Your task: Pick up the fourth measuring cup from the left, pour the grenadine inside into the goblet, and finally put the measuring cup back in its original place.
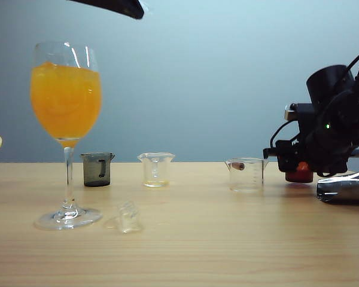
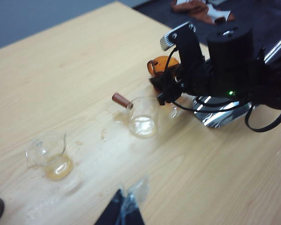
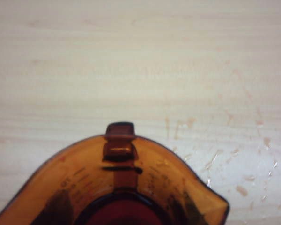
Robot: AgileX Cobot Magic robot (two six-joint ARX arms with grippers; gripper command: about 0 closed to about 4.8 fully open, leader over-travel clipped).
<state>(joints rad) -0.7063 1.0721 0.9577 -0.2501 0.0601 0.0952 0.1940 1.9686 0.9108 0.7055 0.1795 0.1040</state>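
Right gripper [image 1: 300, 169] down at the fourth measuring cup [image 3: 114, 185], at the right end of the row on the surface [image 1: 227, 239].

The red-brown cup stands on the wood directly under the right wrist, its handle and flared rim filling that view with the dark grenadine [image 3: 124, 214] at the bottom; no finger shows there, so whether the gripper is parted or clamped on the cup cannot be told; the exterior view shows only a red sliver of the cup below the dark arm, just right of a clear cup [image 1: 246, 174]; the goblet [image 1: 66, 125], full of orange liquid, stands far left, well apart; the left wrist view and the exterior view show the left gripper [image 2: 124, 211], dark tips at the edge, state unclear, holding nothing visible.
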